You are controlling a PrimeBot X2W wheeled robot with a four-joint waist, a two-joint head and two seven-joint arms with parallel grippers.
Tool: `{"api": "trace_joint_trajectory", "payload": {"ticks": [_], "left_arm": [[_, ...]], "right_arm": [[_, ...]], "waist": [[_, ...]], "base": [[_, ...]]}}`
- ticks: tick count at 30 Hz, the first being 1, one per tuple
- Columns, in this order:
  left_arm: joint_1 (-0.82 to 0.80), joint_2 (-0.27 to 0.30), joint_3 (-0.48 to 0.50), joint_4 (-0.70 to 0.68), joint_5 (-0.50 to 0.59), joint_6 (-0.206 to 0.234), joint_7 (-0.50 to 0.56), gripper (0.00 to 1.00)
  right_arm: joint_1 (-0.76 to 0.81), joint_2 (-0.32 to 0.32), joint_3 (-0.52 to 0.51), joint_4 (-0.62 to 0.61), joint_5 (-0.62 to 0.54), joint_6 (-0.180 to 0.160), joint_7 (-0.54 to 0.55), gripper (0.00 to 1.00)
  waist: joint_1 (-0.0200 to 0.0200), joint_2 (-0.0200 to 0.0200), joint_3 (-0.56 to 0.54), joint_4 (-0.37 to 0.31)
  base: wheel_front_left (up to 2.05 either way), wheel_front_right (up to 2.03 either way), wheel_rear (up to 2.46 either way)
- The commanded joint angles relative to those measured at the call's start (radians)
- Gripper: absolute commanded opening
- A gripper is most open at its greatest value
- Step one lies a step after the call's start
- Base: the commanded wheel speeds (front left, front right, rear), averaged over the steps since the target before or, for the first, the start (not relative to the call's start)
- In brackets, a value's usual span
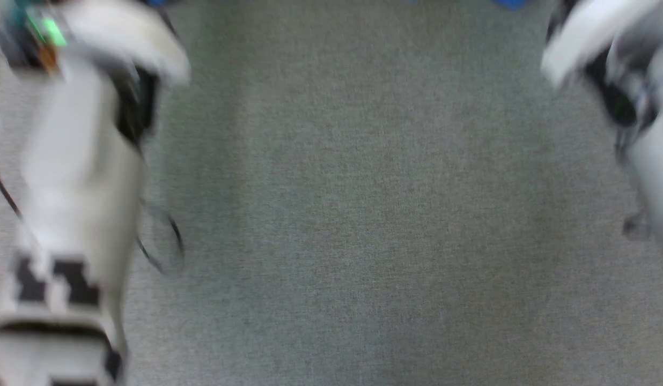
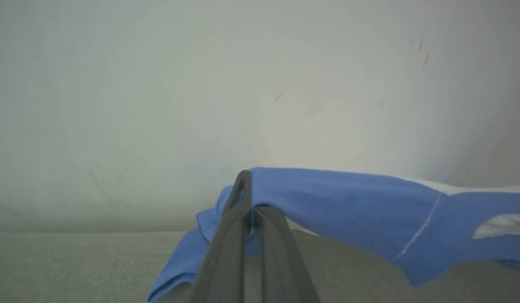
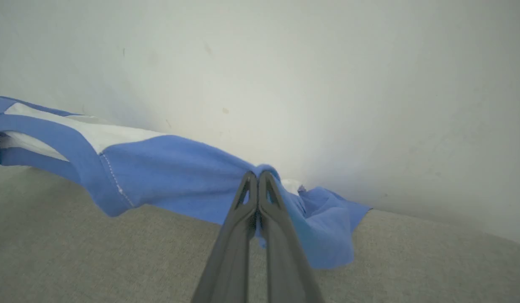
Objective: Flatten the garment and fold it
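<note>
The garment [image 2: 348,206] is a white shirt with blue shoulders and sleeves, held up off the grey surface. In the left wrist view my left gripper [image 2: 247,185] is shut on a blue shoulder fold, with the cloth stretching off to the right. In the right wrist view my right gripper [image 3: 257,179] is shut on the other blue shoulder of the garment [image 3: 167,168], which runs off to the left with a sleeve end drooping at the right. In the blurred head view, slivers of the blue garment [image 1: 511,3] peek in at the top edge between my two pale forearms.
Grey fabric surface [image 1: 353,214] spreads across the head view between my left forearm [image 1: 79,177] and right forearm [image 1: 653,177]. A pale wall [image 2: 260,84] rises right behind the surface in both wrist views.
</note>
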Motion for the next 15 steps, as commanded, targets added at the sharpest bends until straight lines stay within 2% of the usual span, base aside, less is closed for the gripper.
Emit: {"api": "trace_joint_trajectory", "payload": {"ticks": [1,5,6,10,15], "left_arm": [[0.087,-0.005,0.016,-0.027,-0.007,0.001,-0.005,0.0],[0.319,-0.017,0.039,-0.126,-0.009,0.008,-0.005,0.0],[0.319,-0.017,0.039,-0.126,-0.009,0.008,-0.005,0.0],[0.526,-0.023,0.033,-0.219,-0.015,0.019,0.0,0.0],[0.767,0.011,0.025,-0.397,-0.017,0.074,0.077,0.0]], "right_arm": [[0.063,-0.013,0.005,-0.017,0.006,-0.002,-0.018,0.0],[0.248,-0.025,-0.007,-0.085,0.005,-0.002,-0.053,0.0],[0.248,-0.025,-0.007,-0.085,0.005,-0.002,-0.053,0.0],[0.443,-0.029,-0.04,-0.175,-0.016,-0.002,-0.048,0.0],[0.677,-0.014,-0.103,-0.332,-0.066,-0.002,0.001,0.0]], "waist": [[0.0001,0.0,-0.078,0.022],[0.0001,0.0,-0.167,0.02],[0.0001,0.0,-0.167,0.02],[0.0001,0.0,-0.246,0.022],[0.0001,0.0,-0.33,0.014]], "base": [[0.0,0.0,0.0],[0.0,0.0,0.0],[0.0,0.0,0.0],[0.0,0.0,0.0],[0.0,0.0,0.0]]}}
